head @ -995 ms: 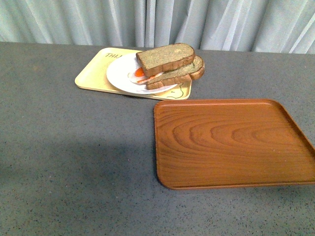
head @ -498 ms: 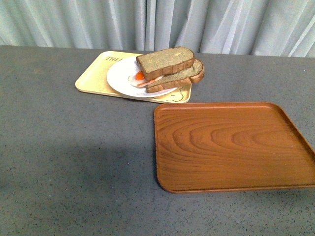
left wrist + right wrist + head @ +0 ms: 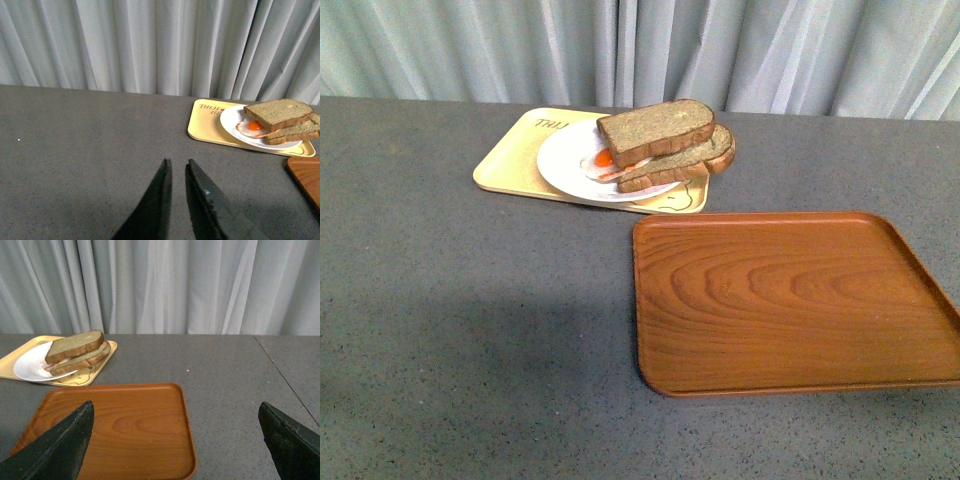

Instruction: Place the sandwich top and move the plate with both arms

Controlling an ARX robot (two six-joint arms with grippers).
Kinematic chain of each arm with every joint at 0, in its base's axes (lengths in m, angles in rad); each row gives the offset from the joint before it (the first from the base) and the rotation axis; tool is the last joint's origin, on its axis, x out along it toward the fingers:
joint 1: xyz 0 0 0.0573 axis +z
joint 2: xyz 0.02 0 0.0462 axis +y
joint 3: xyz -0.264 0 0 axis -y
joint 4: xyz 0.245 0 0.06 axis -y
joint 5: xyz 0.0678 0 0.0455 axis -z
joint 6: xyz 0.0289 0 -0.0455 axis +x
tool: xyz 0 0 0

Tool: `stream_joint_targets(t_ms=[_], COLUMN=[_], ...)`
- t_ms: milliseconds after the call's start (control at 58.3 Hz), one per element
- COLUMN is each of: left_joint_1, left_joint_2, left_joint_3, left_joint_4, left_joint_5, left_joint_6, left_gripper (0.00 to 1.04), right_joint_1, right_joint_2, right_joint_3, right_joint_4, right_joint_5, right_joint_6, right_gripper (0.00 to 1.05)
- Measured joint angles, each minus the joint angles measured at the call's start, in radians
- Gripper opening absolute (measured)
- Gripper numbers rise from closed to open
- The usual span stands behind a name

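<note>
The sandwich top, a thick speckled brown slice, lies on the filling and a paler lower slice on the white plate. It shows too in the left wrist view as the sandwich top on the plate, and in the right wrist view as the sandwich top on the plate. Neither arm appears in the front view. My left gripper is slightly open, empty, over bare table well short of the plate. My right gripper is open wide, empty, near the wooden tray.
The plate sits on a pale yellow printed tray at the back of the grey table. A brown wooden tray lies in front and to the right of it. A grey curtain hangs behind the table.
The whole scene has slid slightly down in the front view, as the camera tilted. The sandwich, plate and trays keep their places relative to each other.
</note>
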State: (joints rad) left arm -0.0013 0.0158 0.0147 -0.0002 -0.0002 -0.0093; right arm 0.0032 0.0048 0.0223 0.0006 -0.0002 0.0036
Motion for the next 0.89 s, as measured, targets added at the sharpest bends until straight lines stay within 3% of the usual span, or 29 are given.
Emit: stream_joint_targets(t_ms=[429,892], left_joint_1=[0.000,0.000], left_joint_2=[0.000,0.000], left_joint_3=[0.000,0.000], left_joint_4=[0.000,0.000], left_joint_5=[0.000,0.000], left_joint_6=[0.001,0.002], left_gripper=[0.98,0.96], right_joint_1=[0.000,0.000], right_joint_2=[0.000,0.000], right_joint_3=[0.000,0.000], right_joint_4=[0.000,0.000], right_joint_5=[0.000,0.000], right_joint_6=[0.000,0.000], right_gripper=[0.96,0.96])
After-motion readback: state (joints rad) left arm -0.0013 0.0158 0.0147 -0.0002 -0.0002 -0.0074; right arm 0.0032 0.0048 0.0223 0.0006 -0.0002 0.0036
